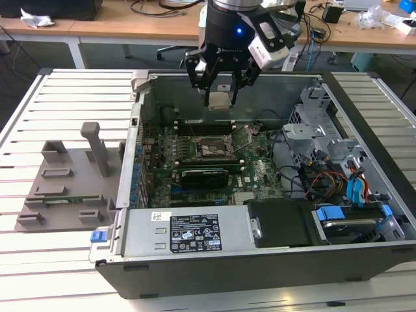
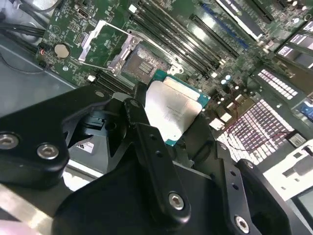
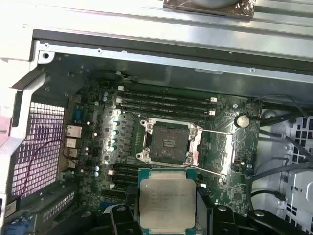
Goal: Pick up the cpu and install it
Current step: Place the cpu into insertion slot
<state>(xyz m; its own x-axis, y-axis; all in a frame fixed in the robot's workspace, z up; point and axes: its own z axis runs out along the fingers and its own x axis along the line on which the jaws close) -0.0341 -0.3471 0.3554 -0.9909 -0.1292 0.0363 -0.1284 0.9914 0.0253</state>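
Exterior view: we see the tool [image 1: 220,95] clamped on the cpu [image 1: 220,101], open socket [image 1: 211,148] at six o'clock. We judge the carry underway; seating needs square alignment.

Gripper [image 1: 220,99]: glossy black body, small blue light [image 1: 239,30], pale lettering across front. Fingers [image 2: 151,161]: black jointed link bars, silver screw heads [image 2: 176,199] at pivots. White-and-black camera block [image 1: 268,41] mounted beside wrist.
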